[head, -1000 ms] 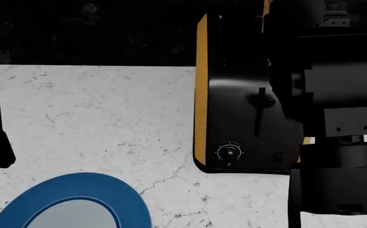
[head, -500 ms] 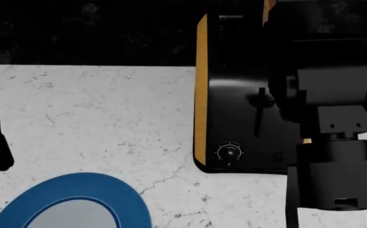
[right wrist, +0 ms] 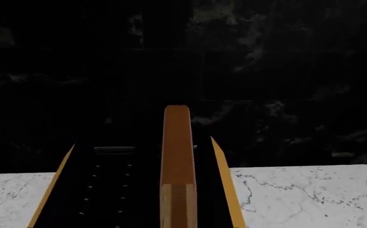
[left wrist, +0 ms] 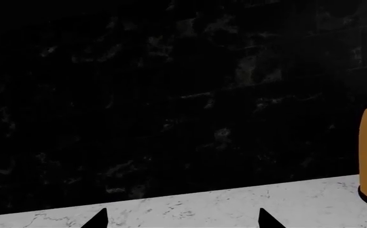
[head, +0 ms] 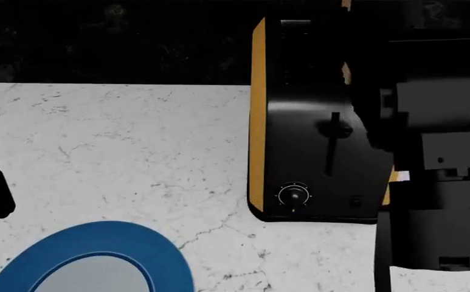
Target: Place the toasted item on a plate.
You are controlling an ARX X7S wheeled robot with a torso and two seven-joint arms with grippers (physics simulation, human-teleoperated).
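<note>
1 toaster (head: 316, 152), 1 plate (head: 96, 243), 1 toast slice (right wrist: 177, 161)

Bare counter (head: 137, 140) beside toaster (head: 316, 152)

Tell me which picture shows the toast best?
The right wrist view. The toast stands edge-on there, sticking up from the toaster slot, brown crust plain to see. In the head view the right arm covers that slot, so only a thin strip of the toast can be made out. The left wrist view shows only the toaster's yellow side.
</note>
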